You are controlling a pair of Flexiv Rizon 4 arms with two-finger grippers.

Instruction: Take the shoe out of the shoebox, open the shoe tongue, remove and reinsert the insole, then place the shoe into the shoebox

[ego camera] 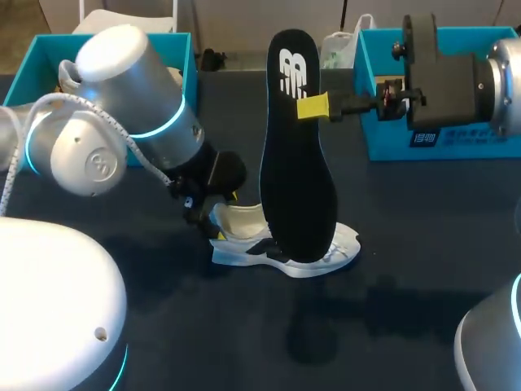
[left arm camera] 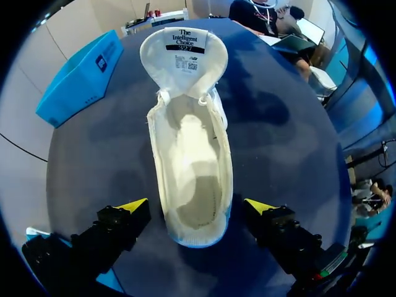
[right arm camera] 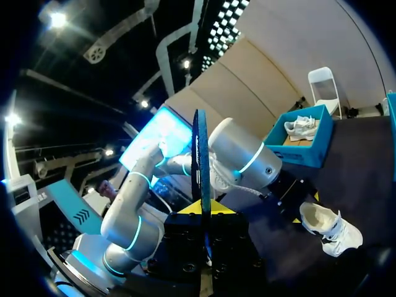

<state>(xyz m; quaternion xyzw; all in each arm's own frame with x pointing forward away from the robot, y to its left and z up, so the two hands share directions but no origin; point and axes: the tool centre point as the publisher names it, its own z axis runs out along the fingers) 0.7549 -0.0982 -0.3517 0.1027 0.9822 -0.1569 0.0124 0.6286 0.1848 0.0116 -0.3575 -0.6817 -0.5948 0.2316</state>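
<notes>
Insole stands upright over the shoe, its upper end pinched by the right hand. Fingers spread, the left hand straddles the shoe's heel on the bench.

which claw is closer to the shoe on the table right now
Left. The left claw sits at the heel of the shoe, with an open finger on either side of it. The right claw is raised well above it, shut on the upright insole.
</notes>
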